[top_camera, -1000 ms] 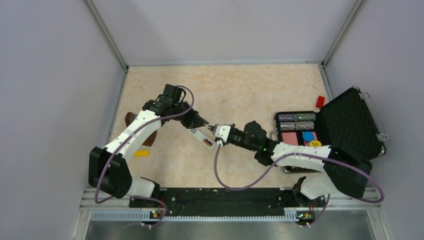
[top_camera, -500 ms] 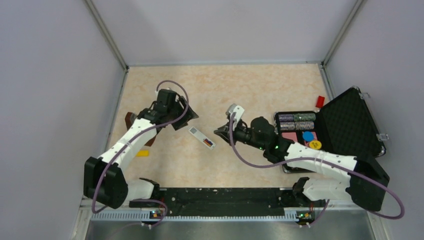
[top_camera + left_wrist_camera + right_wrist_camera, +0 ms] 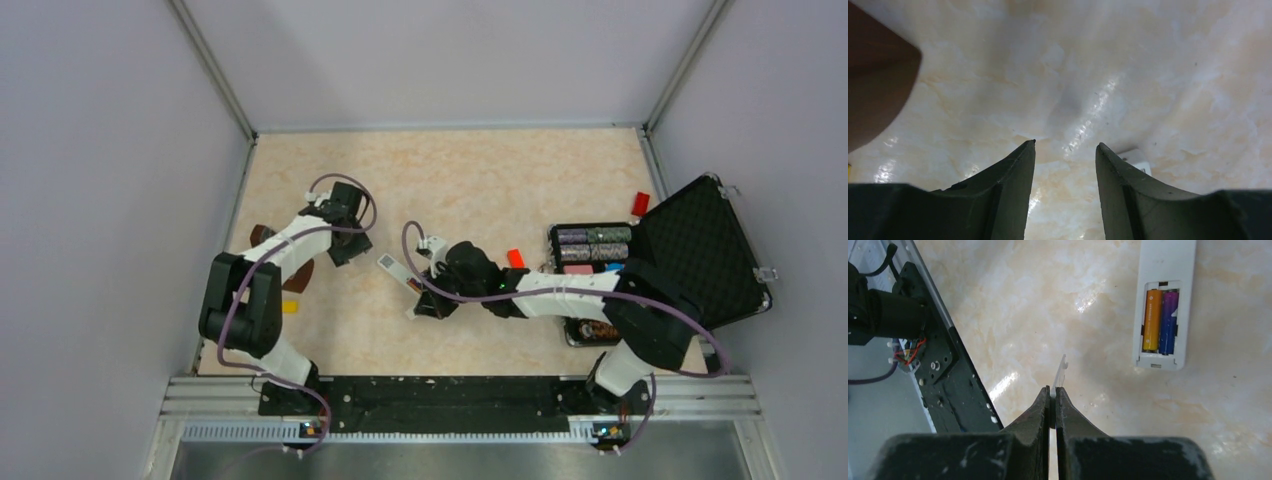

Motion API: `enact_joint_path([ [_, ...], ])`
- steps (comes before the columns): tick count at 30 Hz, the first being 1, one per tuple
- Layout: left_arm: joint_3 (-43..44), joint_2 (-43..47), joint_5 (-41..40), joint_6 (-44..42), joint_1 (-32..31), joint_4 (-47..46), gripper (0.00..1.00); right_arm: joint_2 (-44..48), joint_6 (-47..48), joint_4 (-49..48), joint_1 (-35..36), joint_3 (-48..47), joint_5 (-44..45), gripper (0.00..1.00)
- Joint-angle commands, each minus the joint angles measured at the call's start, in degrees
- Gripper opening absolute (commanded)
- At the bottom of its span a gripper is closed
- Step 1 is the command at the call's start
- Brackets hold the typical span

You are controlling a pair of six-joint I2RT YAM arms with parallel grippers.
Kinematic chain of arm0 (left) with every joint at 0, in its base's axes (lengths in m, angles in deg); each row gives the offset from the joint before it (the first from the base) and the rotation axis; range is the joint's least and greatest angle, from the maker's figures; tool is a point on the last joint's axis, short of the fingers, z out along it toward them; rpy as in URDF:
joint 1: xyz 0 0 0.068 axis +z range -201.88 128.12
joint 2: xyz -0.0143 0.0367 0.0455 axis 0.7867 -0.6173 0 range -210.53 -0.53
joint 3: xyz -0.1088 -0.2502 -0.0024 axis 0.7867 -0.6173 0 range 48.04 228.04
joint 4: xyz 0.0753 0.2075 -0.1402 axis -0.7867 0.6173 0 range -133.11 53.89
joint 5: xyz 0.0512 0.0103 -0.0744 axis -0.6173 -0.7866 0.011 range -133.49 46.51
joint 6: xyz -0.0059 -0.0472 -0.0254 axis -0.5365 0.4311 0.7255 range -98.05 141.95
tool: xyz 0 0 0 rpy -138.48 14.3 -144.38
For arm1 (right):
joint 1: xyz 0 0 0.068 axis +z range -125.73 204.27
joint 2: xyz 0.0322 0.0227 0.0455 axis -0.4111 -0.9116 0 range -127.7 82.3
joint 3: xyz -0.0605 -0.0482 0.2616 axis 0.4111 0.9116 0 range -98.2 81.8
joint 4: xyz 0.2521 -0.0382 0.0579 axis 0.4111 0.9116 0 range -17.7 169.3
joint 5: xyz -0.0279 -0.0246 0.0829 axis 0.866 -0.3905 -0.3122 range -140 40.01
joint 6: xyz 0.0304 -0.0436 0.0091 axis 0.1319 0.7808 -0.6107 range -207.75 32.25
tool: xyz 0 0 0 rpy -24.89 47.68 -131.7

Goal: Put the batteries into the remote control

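Note:
The white remote control (image 3: 1163,295) lies back up on the table with its compartment open. The orange-brown battery (image 3: 1151,320) and the dark purple battery (image 3: 1169,321) lie side by side inside it. My right gripper (image 3: 1053,390) is shut on a thin white plate (image 3: 1061,371), seen edge-on, a short way from the remote's end. In the top view the remote (image 3: 395,272) lies between the two grippers. My right gripper (image 3: 420,305) is just in front of it and my left gripper (image 3: 345,245) is to its left. My left gripper (image 3: 1065,145) is open and empty, with a white corner of the remote (image 3: 1136,157) beside its right finger.
A red block (image 3: 515,257) lies right of the remote. An open black case (image 3: 690,255) with rolls and coloured pieces stands at the right, another red block (image 3: 640,203) behind it. A brown object (image 3: 262,237) and a yellow bar (image 3: 289,306) lie at the left.
My left gripper has pulled back to the left, away from the remote. My right gripper has swung over and down to the remote's near side, still holding the white plate.

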Motion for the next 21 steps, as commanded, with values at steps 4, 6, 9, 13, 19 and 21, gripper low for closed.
enact_joint_path([
  [4,-1.5,1.1,-0.4,-3.7,5.1,-2.9,0.53,-4.8,-11.8,-2.8,1.2,-5.3,6.0,0.00],
  [6,-2.0,0.4,1.3,-4.0,5.7,-3.5,0.52,-5.8,-11.8,-0.9,1.2,-7.1,7.6,0.00],
  [9,-2.8,-0.8,4.8,-3.9,6.1,-4.9,0.50,-8.1,-10.4,3.4,1.2,-10.0,8.8,0.00],
  [13,-3.9,-1.9,8.1,-3.5,6.2,-6.7,0.48,-9.5,-10.8,4.4,1.1,-10.3,10.9,0.00],
  [19,-4.0,-3.2,9.2,-3.3,6.5,-8.2,0.47,-9.0,-10.9,6.9,-1.3,-9.9,12.7,0.00],
  [21,-3.5,-3.7,9.3,-3.2,6.6,-8.3,0.47,-8.3,-10.9,7.8,-2.1,-9.5,13.0,0.00],
])
